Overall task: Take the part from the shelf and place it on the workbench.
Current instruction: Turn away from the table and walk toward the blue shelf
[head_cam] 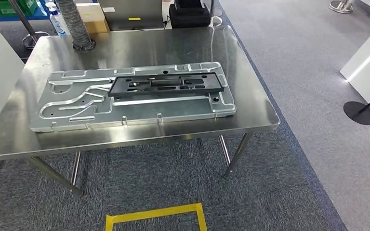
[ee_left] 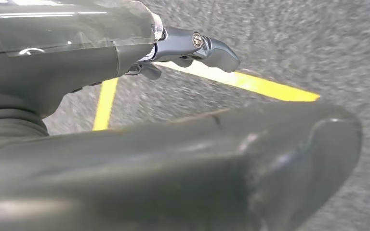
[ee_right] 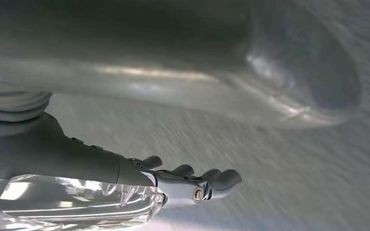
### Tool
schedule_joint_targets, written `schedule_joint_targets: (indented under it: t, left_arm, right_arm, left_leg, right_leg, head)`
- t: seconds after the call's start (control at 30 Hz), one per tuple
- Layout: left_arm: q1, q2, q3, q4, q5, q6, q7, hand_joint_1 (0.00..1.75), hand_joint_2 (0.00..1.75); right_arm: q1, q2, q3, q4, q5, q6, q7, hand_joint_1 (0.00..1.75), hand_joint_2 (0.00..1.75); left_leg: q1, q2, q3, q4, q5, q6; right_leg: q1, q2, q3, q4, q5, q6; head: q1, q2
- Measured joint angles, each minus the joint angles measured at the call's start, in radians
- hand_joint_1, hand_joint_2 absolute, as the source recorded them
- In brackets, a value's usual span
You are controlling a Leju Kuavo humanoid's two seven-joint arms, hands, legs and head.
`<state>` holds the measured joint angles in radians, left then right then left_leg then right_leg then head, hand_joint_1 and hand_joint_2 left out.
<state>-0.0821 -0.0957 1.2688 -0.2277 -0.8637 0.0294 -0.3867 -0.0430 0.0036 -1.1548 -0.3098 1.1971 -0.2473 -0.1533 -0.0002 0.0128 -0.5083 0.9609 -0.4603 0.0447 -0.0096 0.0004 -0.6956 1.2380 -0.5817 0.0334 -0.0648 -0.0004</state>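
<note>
I see the part (head_cam: 166, 85), a flat black rectangular frame with cut-out slots, lying on a grey metal plate (head_cam: 77, 113) that has raised curved ridges and small notches along its near edge. The part sits toward the plate's far right end, its long side parallel to the plate's. The plate covers much of the counter (head_cam: 250, 115), a polished steel top with rounded corners on thin steel legs, and lies nearer the front edge than the back. At the counter's far left corner stands a ribbed grey hose (head_cam: 74, 21), with a clear bottle (head_cam: 57, 20) and a cardboard box (head_cam: 94, 17) just behind the back edge. A black case (head_cam: 189, 14) sits beyond the back edge near the right. Yellow tape (head_cam: 156, 214) marks a square on the speckled grey carpet in front of the counter. My left hand (ee_left: 192, 45) hangs over the carpet near the tape, fingers loosely extended and holding nothing. My right hand (ee_right: 192, 183) hangs over bare carpet, fingers slightly curled but apart, also holding nothing.
</note>
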Motion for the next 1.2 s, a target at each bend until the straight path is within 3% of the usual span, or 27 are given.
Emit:
schedule_joint_targets:
  t: [0.03,0.07,0.1,0.13,0.2,0.23,0.27,0.33,0.37,0.4,0.47,0.5,0.53,0.6,0.63,0.67,0.73,0.77,0.83,0.87,0.93,1.0,1.03,1.07,1.1,1.13,1.2]
  left_arm:
    - [0.001,0.0,-0.005,0.0,-0.011,-0.001,0.008,0.0,0.0]
    - [0.001,0.0,-0.011,0.0,-0.022,-0.001,0.018,0.0,0.0]
    - [0.001,0.0,-0.018,0.0,-0.034,-0.002,0.029,0.0,0.0]
    - [0.002,0.0,-0.025,0.0,-0.044,-0.002,0.04,0.0,0.0]
    - [0.003,0.0,-0.036,0.0,-0.056,-0.002,0.059,0.0,0.0]
    - [0.004,0.0,-0.04,0.0,-0.06,-0.003,0.066,0.0,0.0]
    - [0.005,0.0,-0.043,0.0,-0.063,-0.003,0.072,0.0,0.0]
    - [0.009,0.002,-0.047,0.0,-0.072,-0.005,0.082,0.0,0.0]
    - [0.012,0.003,-0.05,0.0,-0.076,-0.006,0.087,0.0,0.0]
    - [0.016,0.005,-0.053,0.0,-0.08,-0.008,0.092,0.0,0.0]
    - [0.021,0.006,-0.06,0.0,-0.088,-0.012,0.096,0.0,0.0]
    - [0.022,0.007,-0.063,0.0,-0.092,-0.014,0.096,0.0,0.0]
    - [0.022,0.009,-0.065,0.0,-0.096,-0.016,0.095,0.0,0.0]
    - [0.022,0.014,-0.069,0.0,-0.102,-0.02,0.09,0.0,0.0]
    - [0.021,0.017,-0.072,0.0,-0.104,-0.022,0.086,0.0,0.0]
    - [0.018,0.021,-0.075,0.0,-0.106,-0.024,0.08,0.0,0.0]
    - [0.012,0.028,-0.082,0.0,-0.112,-0.029,0.069,0.0,0.0]
    - [0.01,0.03,-0.085,0.0,-0.115,-0.032,0.064,0.0,0.0]
    - [0.009,0.035,-0.089,0.0,-0.121,-0.035,0.057,0.0,0.0]
    - [0.009,0.037,-0.09,0.0,-0.124,-0.035,0.055,0.0,0.0]
    - [0.008,0.042,-0.094,0.0,-0.13,-0.036,0.053,0.0,0.0]
    - [0.008,0.048,-0.1,0.0,-0.136,-0.038,0.051,0.0,0.0]
    - [0.008,0.051,-0.103,0.0,-0.139,-0.04,0.051,0.0,0.0]
    - [0.008,0.054,-0.105,0.0,-0.141,-0.041,0.05,0.0,0.0]
    - [0.008,0.057,-0.108,0.0,-0.142,-0.043,0.05,0.0,0.0]
    - [0.008,0.06,-0.11,0.0,-0.143,-0.044,0.049,0.0,0.0]
    - [0.007,0.063,-0.113,0.0,-0.146,-0.047,0.049,0.0,0.0]
  right_arm:
    - [-0.002,0.002,-0.005,0.013,0.0,0.026,0.029,0.0,0.0]
    - [-0.003,0.006,-0.01,0.025,-0.001,0.057,0.06,0.0,0.0]
    - [-0.005,0.01,-0.015,0.036,-0.002,0.089,0.089,0.0,0.0]
    - [-0.008,0.015,-0.019,0.045,-0.002,0.126,0.118,0.0,0.0]
    - [-0.016,0.026,-0.024,0.057,-0.001,0.192,0.16,0.0,0.0]
    - [-0.02,0.033,-0.026,0.063,0.0,0.218,0.173,0.0,0.0]
    - [-0.023,0.04,-0.028,0.068,0.001,0.239,0.183,0.0,0.0]
    - [-0.026,0.056,-0.031,0.08,0.004,0.266,0.191,0.0,0.0]
    - [-0.026,0.064,-0.032,0.085,0.006,0.276,0.191,0.0,0.0]
    - [-0.027,0.071,-0.033,0.088,0.009,0.283,0.187,0.0,0.0]
    - [-0.029,0.083,-0.033,0.093,0.015,0.294,0.171,0.0,0.0]
    - [-0.029,0.089,-0.033,0.095,0.018,0.298,0.16,0.0,0.0]
    - [-0.029,0.095,-0.033,0.096,0.02,0.302,0.149,0.0,0.0]
    - [-0.032,0.105,-0.032,0.1,0.021,0.31,0.122,0.0,0.0]
    - [-0.034,0.109,-0.031,0.101,0.022,0.314,0.108,0.0,0.0]
    - [-0.036,0.113,-0.029,0.102,0.023,0.317,0.094,0.0,0.0]
    - [-0.041,0.12,-0.025,0.104,0.026,0.322,0.072,0.0,0.0]
    - [-0.042,0.123,-0.023,0.105,0.027,0.325,0.063,0.0,0.0]
    - [-0.044,0.126,-0.022,0.107,0.026,0.331,0.049,0.0,0.0]
    - [-0.044,0.127,-0.022,0.107,0.025,0.333,0.043,0.0,0.0]
    - [-0.044,0.128,-0.022,0.109,0.023,0.336,0.036,0.0,0.0]
    - [-0.044,0.13,-0.022,0.111,0.021,0.337,0.034,0.0,0.0]
    - [-0.044,0.132,-0.022,0.111,0.019,0.337,0.034,0.0,0.0]
    - [-0.044,0.133,-0.022,0.112,0.017,0.337,0.035,0.0,0.0]
    - [-0.045,0.134,-0.022,0.112,0.016,0.337,0.036,0.0,0.0]
    - [-0.045,0.135,-0.022,0.112,0.014,0.337,0.037,0.0,0.0]
    - [-0.049,0.136,-0.023,0.112,0.012,0.337,0.04,0.0,0.0]
  left_leg:
    - [0.0,0.001,-0.018,0.003,0.012,-0.002]
    - [0.0,0.001,-0.036,0.007,0.024,-0.004]
    - [0.0,0.001,-0.054,0.012,0.035,-0.007]
    - [0.0,0.001,-0.071,0.018,0.046,-0.01]
    - [-0.003,0.001,-0.095,0.03,0.063,-0.019]
    - [-0.003,0.002,-0.102,0.033,0.073,-0.025]
    - [-0.003,0.003,-0.107,0.033,0.082,-0.032]
    - [0.0,0.002,-0.116,0.033,0.093,-0.044]
    - [0.001,0.0,-0.125,0.047,0.073,-0.05]
    - [0.002,-0.003,-0.138,0.079,0.032,-0.054]
    - [0.005,-0.005,-0.165,0.197,-0.081,-0.062]
    - [0.006,-0.005,-0.173,0.263,-0.118,-0.065]
    - [0.006,-0.005,-0.172,0.311,-0.125,-0.068]
    - [0.007,-0.005,-0.129,0.318,-0.076,-0.069]
    - [0.007,-0.005,-0.082,0.27,-0.048,-0.068]
    - [0.007,-0.006,-0.021,0.194,-0.043,-0.066]
    - [0.004,-0.008,0.076,0.051,-0.076,-0.053]
    - [0.002,-0.009,0.097,0.014,-0.092,-0.045]
    - [0.002,-0.006,0.087,0.005,-0.084,-0.026]
    - [0.003,-0.003,0.076,0.005,-0.073,-0.017]
    - [0.004,0.001,0.048,0.004,-0.046,-0.003]
    - [0.002,0.002,0.016,0.006,-0.022,0.002]
    - [0.001,0.002,-0.001,0.008,-0.009,0.002]
    - [-0.001,0.003,-0.019,0.011,0.002,0.001]
    - [-0.002,0.003,-0.038,0.016,0.014,-0.001]
    - [-0.003,0.003,-0.055,0.021,0.024,-0.003]
    - [-0.005,0.002,-0.082,0.032,0.041,-0.009]
  right_leg:
    - [-0.002,0.0,0.005,0.04,0.0,0.002]
    - [-0.003,0.0,0.025,0.049,0.021,0.002]
    - [-0.004,0.0,0.061,0.023,0.051,0.001]
    - [-0.004,0.0,0.115,-0.037,0.072,-0.003]
    - [0.001,0.0,0.235,-0.199,0.06,-0.014]
    - [0.004,0.0,0.272,-0.257,0.044,-0.019]
    - [0.009,0.0,0.288,-0.288,0.035,-0.025]
    - [0.008,-0.003,0.272,-0.296,0.049,-0.037]
    - [0.007,-0.006,0.26,-0.296,0.062,-0.045]
    - [0.005,-0.008,0.245,-0.298,0.075,-0.051]
    - [0.006,-0.01,0.213,-0.296,0.101,-0.06]
    - [0.007,-0.011,0.196,-0.295,0.114,-0.06]
    - [0.008,-0.012,0.177,-0.291,0.127,-0.059]
    - [0.008,-0.013,0.138,-0.279,0.148,-0.056]
    - [0.007,-0.012,0.119,-0.269,0.157,-0.053]
    - [0.008,-0.012,0.103,-0.258,0.164,-0.049]
    - [0.011,-0.012,0.083,-0.24,0.176,-0.039]
    - [0.011,-0.013,0.079,-0.237,0.184,-0.033]
    - [0.01,-0.013,0.074,-0.235,0.196,-0.021]
    - [0.008,-0.01,0.066,-0.225,0.18,-0.015]
    - [0.004,-0.006,0.038,-0.151,0.091,-0.006]
    - [0.002,-0.005,0.008,-0.025,-0.003,0.0]
    - [0.001,-0.005,0.004,0.027,-0.016,0.002]
    - [0.0,-0.005,0.013,0.053,-0.004,0.002]
    - [-0.001,-0.005,0.038,0.044,0.024,0.0]
    - [0.0,-0.005,0.082,0.0,0.053,-0.004]
    - [0.004,-0.005,0.2,-0.154,0.066,-0.019]
  head:
    - [0.0,0.0]
    - [0.0,0.0]
    - [0.0,0.0]
    - [0.0,0.0]
    - [0.0,0.0]
    - [0.0,0.0]
    - [0.0,0.0]
    - [0.0,0.0]
    - [0.0,0.0]
    - [0.0,0.0]
    - [0.0,0.0]
    - [0.0,0.0]
    - [0.0,0.0]
    - [0.0,0.0]
    - [0.0,0.0]
    - [0.0,0.0]
    - [0.0,0.0]
    - [0.0,0.0]
    - [0.0,0.0]
    - [0.0,0.0]
    - [0.0,0.0]
    - [0.0,0.0]
    - [0.0,0.0]
    - [0.0,0.0]
    - [0.0,0.0]
    - [0.0,0.0]
    - [0.0,0.0]
